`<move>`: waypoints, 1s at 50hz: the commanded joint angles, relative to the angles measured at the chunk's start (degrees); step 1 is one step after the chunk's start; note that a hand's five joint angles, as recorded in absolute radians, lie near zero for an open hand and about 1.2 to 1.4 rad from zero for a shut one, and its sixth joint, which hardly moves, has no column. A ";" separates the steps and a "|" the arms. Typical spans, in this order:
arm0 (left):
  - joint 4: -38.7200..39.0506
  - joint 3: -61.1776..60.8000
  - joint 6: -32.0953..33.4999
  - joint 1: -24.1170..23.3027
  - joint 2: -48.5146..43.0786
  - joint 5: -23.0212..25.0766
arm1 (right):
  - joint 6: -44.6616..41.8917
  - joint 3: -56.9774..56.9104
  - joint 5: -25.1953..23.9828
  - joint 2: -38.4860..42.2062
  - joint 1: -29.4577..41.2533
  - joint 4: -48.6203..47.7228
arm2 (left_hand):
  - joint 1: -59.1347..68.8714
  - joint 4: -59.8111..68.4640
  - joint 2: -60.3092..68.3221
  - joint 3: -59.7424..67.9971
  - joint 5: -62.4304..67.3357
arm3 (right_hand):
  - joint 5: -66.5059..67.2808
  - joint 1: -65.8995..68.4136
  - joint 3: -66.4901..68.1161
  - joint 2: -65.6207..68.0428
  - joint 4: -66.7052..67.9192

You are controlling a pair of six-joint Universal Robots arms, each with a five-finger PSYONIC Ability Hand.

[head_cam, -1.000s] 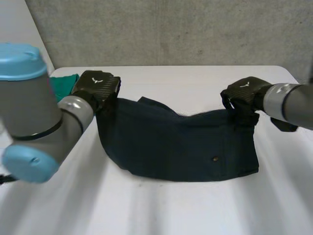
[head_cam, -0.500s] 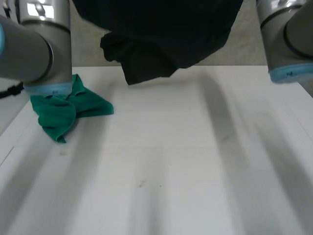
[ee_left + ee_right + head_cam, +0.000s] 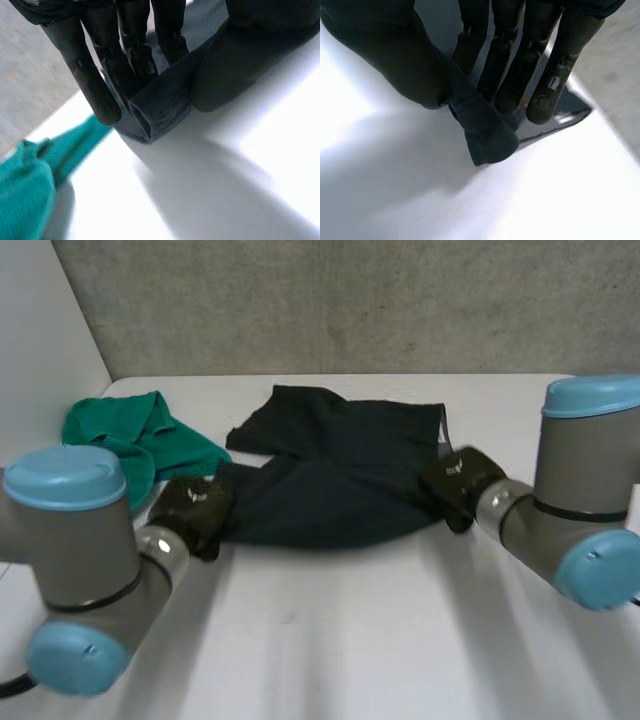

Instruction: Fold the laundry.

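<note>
A dark navy garment [image 3: 340,470] lies bunched and doubled over on the white table [image 3: 350,640]. My left hand [image 3: 190,510] is at its near left corner. In the left wrist view, the fingers [image 3: 100,75] and thumb pinch a hemmed corner of the garment [image 3: 160,105] just above the table. My right hand [image 3: 455,480] is at the near right corner. Its fingers [image 3: 520,65] and thumb clamp a folded tip of the cloth [image 3: 487,135] in the right wrist view.
A crumpled green cloth [image 3: 130,435] lies at the back left, just beyond my left hand, and its edge [image 3: 25,190] sits beside my fingertips. A grey wall stands behind the table's far edge.
The garment was stretched between both hands, then swung up high. Now it lies on the table, with both hands lowered and drawn nearer, still gripping its corners.
</note>
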 commanded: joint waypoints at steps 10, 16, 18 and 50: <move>-32.62 -13.78 8.22 -11.08 22.36 2.92 | -24.05 30.58 -1.71 -30.35 -3.54 23.65 | 15.17 11.16 11.37 11.59 13.22 | 13.44 23.14 11.91 12.53 11.81; -25.00 -8.69 8.40 -10.04 18.87 2.84 | -22.83 28.65 -6.19 -30.72 -6.00 22.77 | 15.17 11.16 11.37 11.59 13.22 | 13.44 23.14 11.91 12.53 11.81; -18.95 -4.93 8.49 -9.34 13.01 2.67 | -20.37 26.19 -6.90 -27.83 -6.88 19.36 | 15.17 11.16 11.37 11.59 13.22 | 13.44 23.14 11.91 12.53 11.81; 33.37 40.45 20.61 -3.53 -36.95 6.79 | -14.04 -11.51 14.35 16.74 -0.12 -25.13 | 15.17 11.16 11.37 11.59 13.22 | -20.98 -11.27 -22.50 -21.88 -22.60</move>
